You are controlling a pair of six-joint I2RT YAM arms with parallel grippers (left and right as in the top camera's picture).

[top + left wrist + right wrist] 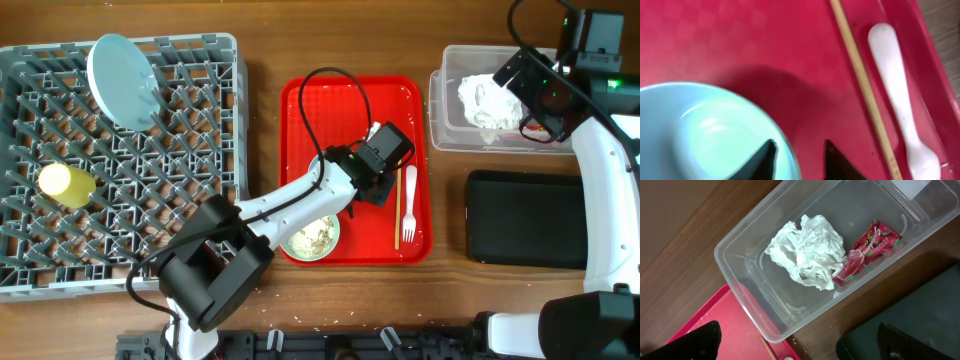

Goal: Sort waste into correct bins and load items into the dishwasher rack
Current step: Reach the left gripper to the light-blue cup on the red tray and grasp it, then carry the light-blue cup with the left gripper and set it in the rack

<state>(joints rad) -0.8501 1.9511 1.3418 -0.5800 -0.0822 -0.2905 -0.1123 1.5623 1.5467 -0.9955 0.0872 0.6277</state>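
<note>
My left gripper is closing and straddles the rim of an empty pale teal bowl on the red tray, one finger inside and one outside. In the overhead view the left gripper hides that bowl. A thin wooden stick and a white fork lie to its right. A second bowl holds rice-like scraps. My right gripper is wide open and empty above the clear tub, which holds the crumpled napkin and the red wrapper.
The grey dishwasher rack at the left holds a yellow cup and a pale round dish standing on edge. The black tray lies below the clear tub. A black cable loops over the red tray.
</note>
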